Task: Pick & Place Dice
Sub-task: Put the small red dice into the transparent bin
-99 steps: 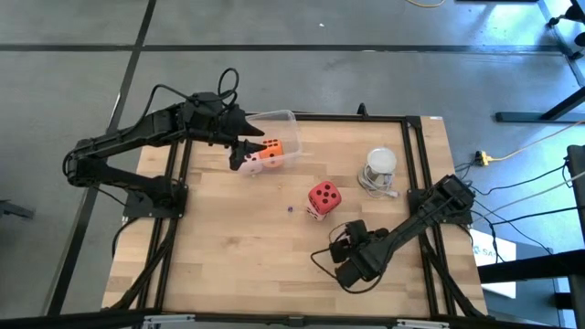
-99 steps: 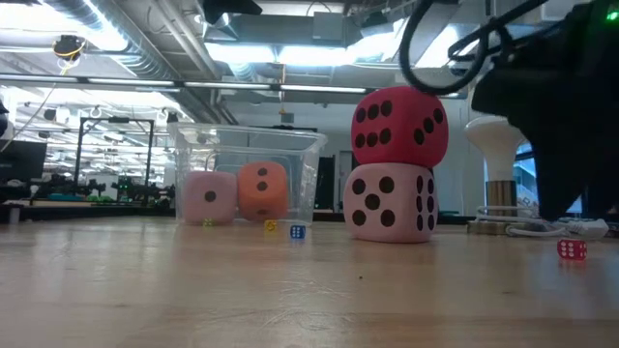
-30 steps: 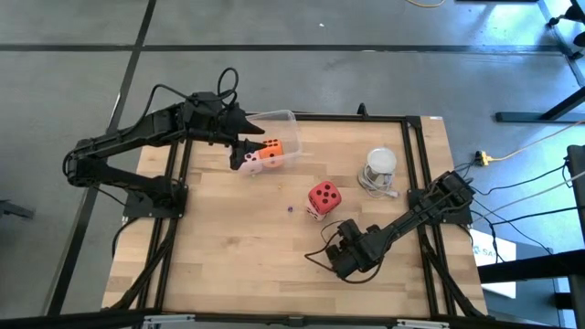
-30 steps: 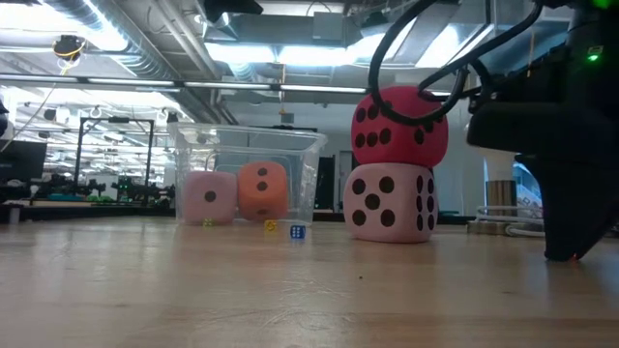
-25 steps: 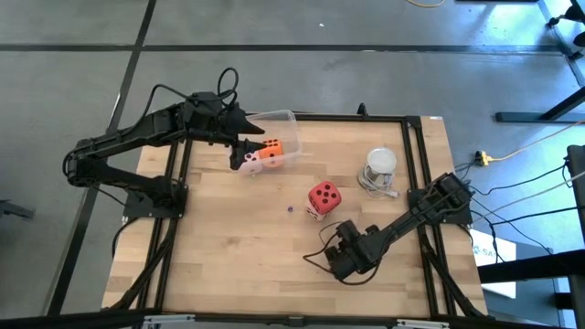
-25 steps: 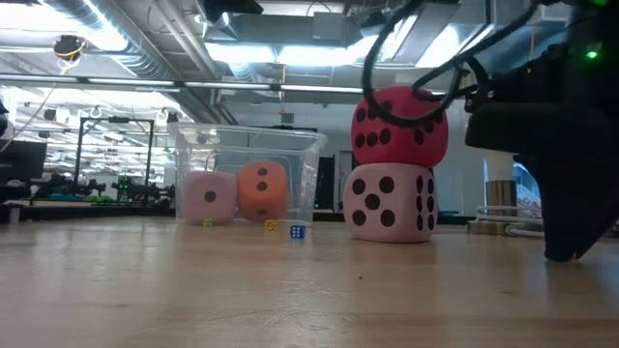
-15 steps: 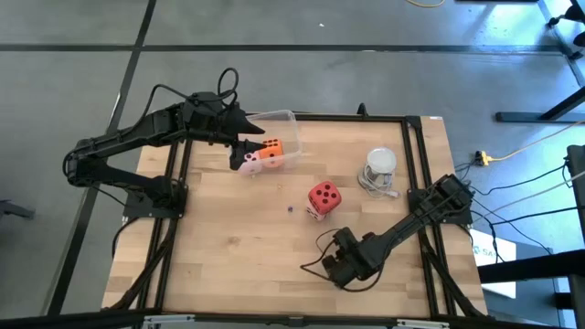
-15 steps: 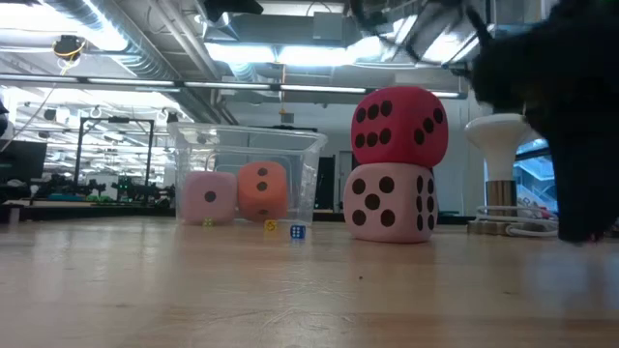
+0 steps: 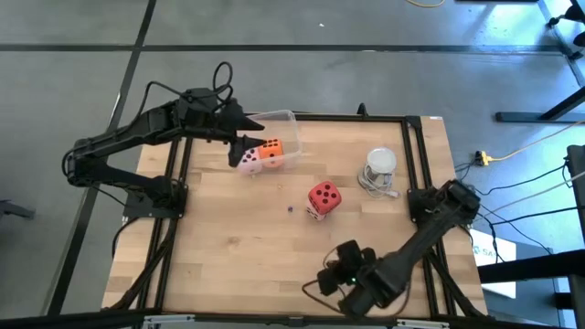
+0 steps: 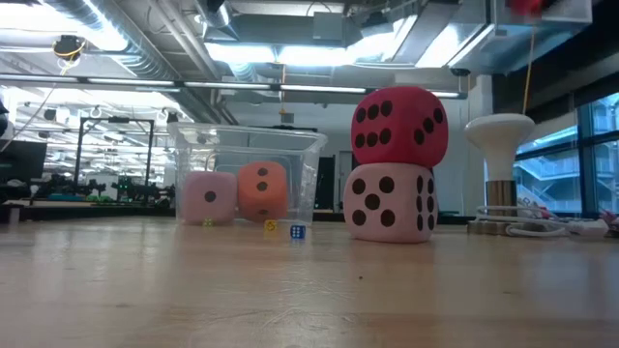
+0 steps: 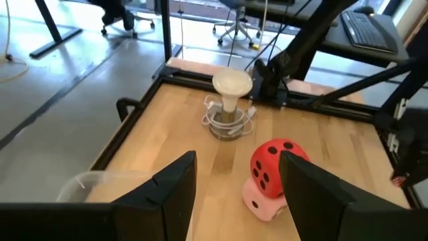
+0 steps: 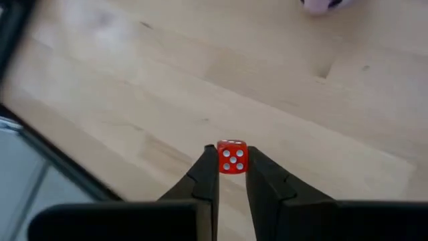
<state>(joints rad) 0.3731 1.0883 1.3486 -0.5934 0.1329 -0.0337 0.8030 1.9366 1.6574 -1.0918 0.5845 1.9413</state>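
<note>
A red die (image 10: 399, 126) sits on top of a pale pink die (image 10: 390, 203) in mid-table; the stack (image 9: 322, 199) shows from above too. A pink die (image 10: 210, 196) and an orange die (image 10: 262, 189) lie inside the clear tub (image 10: 247, 145) at the far left. My left gripper (image 11: 237, 201) hovers open over the tub (image 9: 274, 137). My right gripper (image 12: 232, 181) is near the table's near edge (image 9: 340, 274), shut on a tiny red die (image 12: 231, 158) with white pips. My right gripper pinches the tiny red die by two opposite faces (image 12: 221, 161), only at the free ends of the two fingers. The fingers point down at the table from above. The die is lifted clear of the wood, its pip face turned to the wrist camera.
A white mushroom-shaped stand with coiled cable (image 9: 379, 169) is at the far right. Tiny blue (image 10: 297, 232) and yellow (image 10: 270, 226) dice lie in front of the tub. Black frame rails (image 9: 416, 155) border the table. Bare wood lies left of and in front of the stack.
My right gripper has moved from the table's right part toward the near edge and risen out of the low view, carrying the tiny red die up off the wood. The large dice and the tub have stayed put.
</note>
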